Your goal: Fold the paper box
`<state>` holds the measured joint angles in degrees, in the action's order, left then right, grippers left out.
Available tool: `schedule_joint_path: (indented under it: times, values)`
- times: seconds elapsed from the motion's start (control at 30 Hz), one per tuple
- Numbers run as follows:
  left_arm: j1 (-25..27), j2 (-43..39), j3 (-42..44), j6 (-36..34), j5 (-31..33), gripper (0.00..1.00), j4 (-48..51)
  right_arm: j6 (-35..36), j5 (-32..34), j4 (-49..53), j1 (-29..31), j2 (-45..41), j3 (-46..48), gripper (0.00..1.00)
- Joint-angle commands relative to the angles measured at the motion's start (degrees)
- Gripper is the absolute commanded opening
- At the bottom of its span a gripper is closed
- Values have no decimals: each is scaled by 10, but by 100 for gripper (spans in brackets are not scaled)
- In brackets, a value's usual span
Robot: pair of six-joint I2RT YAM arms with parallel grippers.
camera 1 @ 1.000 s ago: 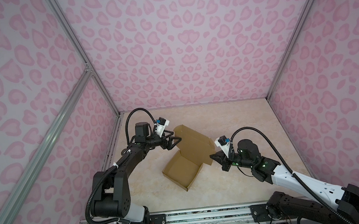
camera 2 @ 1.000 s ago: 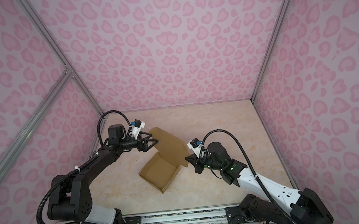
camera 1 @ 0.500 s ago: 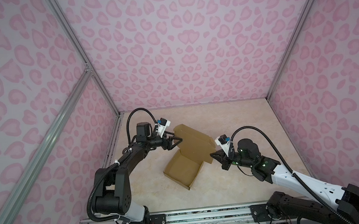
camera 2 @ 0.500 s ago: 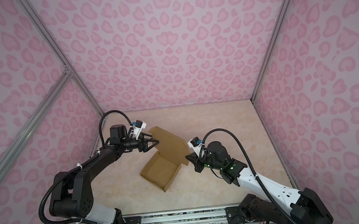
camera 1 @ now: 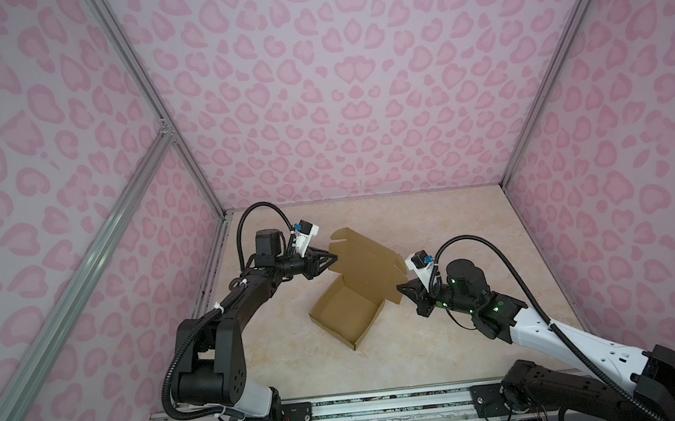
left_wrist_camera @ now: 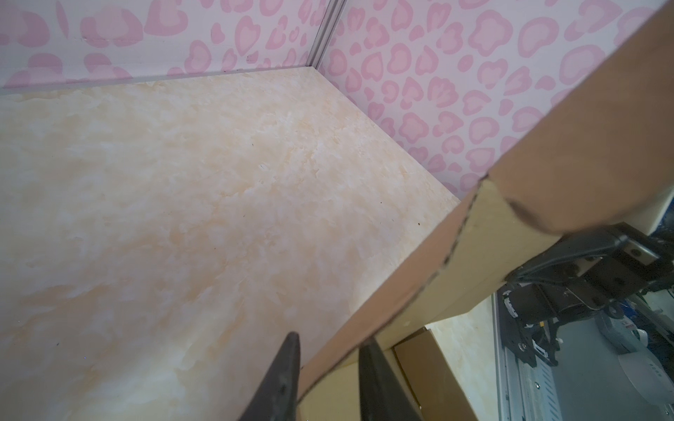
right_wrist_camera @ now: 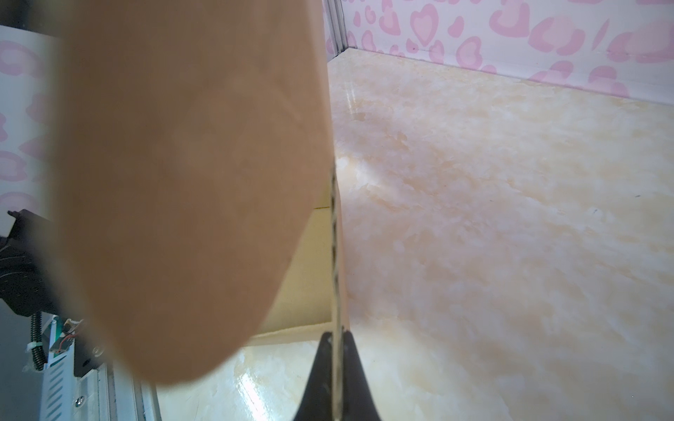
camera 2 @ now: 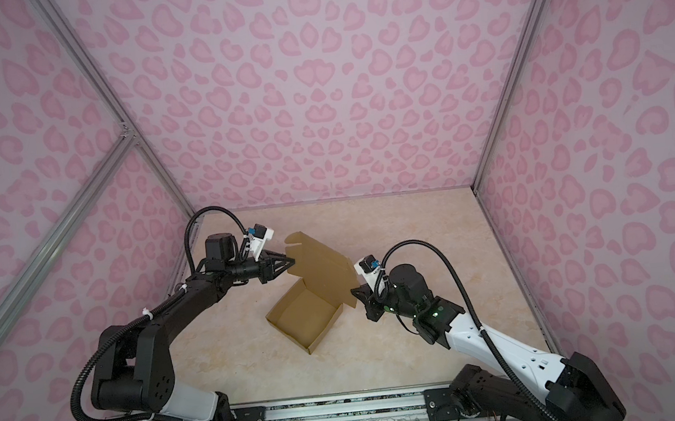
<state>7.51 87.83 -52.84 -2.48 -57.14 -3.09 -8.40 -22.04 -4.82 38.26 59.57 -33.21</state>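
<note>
Standing mid-desk (camera 1: 433, 228), the paper box (camera 1: 347, 315) has its tray formed and its lid raised upright, long edge running between the arms. The right gripper (camera 1: 402, 289) is clamped on the lid's right end; the left gripper (left_wrist_camera: 328, 368) straddles its left edge, fingers not quite pinching.

one paper box (camera 1: 347, 315); two pincers, left (camera 1: 334, 258) and right (camera 1: 402, 289).

The paper box (camera 1: 346, 310) sits mid-table (camera 1: 432, 220), its lid raised behind the tray. The left gripper (camera 1: 334, 258) meets the lid's left edge, the right gripper (camera 1: 402, 288) its right.
</note>
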Motion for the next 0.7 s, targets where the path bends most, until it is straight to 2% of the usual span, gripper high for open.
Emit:
schedule_joint_path:
  times: [0.0,0.37,0.47,0.67]
  values:
    - [2,-6,1,12,-4,27,-9,1,18,-6,0,2,-4,0]
    - [37,-21,31,36,36,13,-21,10,41,1,0,26,-20,0]
    - [47,-38,38,55,72,4,-31,12,54,2,0,27,-23,0]
    - [112,-92,81,97,199,4,-68,19,103,14,1,41,-36,0]
